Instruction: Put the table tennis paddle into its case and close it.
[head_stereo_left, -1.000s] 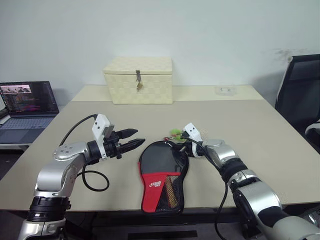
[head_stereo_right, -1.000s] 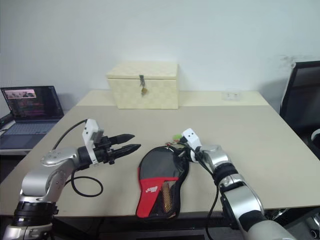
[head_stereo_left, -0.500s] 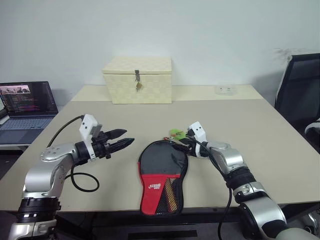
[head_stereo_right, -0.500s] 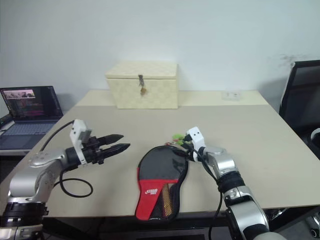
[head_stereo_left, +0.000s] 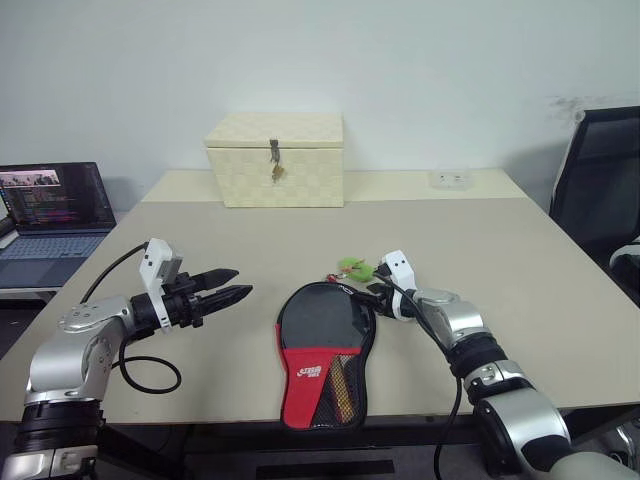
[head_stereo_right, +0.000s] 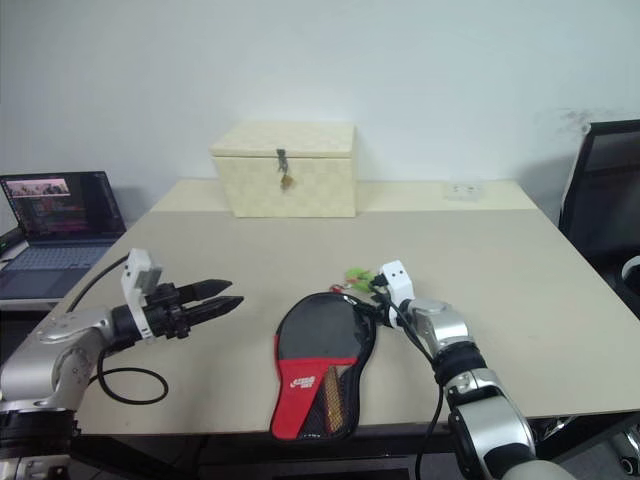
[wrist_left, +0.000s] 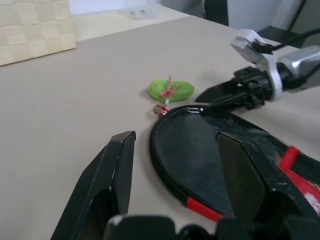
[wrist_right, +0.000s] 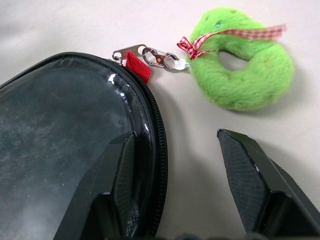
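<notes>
The case (head_stereo_left: 325, 340) lies flat at the table's near middle, black with a red panel and a mesh part. Through the mesh shows the pale handle of the table tennis paddle (head_stereo_left: 343, 380); its blade is hidden inside. The zipper pull (wrist_right: 145, 57) sits at the round end's far rim, clipped to a green plush charm (wrist_right: 240, 70). The zipper beside it looks closed. My right gripper (head_stereo_left: 360, 294) is open at that rim, its jaws either side of the zipper edge, holding nothing. My left gripper (head_stereo_left: 240, 282) hangs open and empty, well left of the case.
A cream checkered box (head_stereo_left: 276, 160) with a metal latch stands at the back of the table. A laptop (head_stereo_left: 55, 210) sits on a side desk to the left, and a black chair (head_stereo_left: 600, 180) stands at the right. The left arm's cable (head_stereo_left: 150, 375) loops on the table.
My right gripper has opened at the case's rim, where it was shut a second ago. My left arm has drawn away from the case to the left.
</notes>
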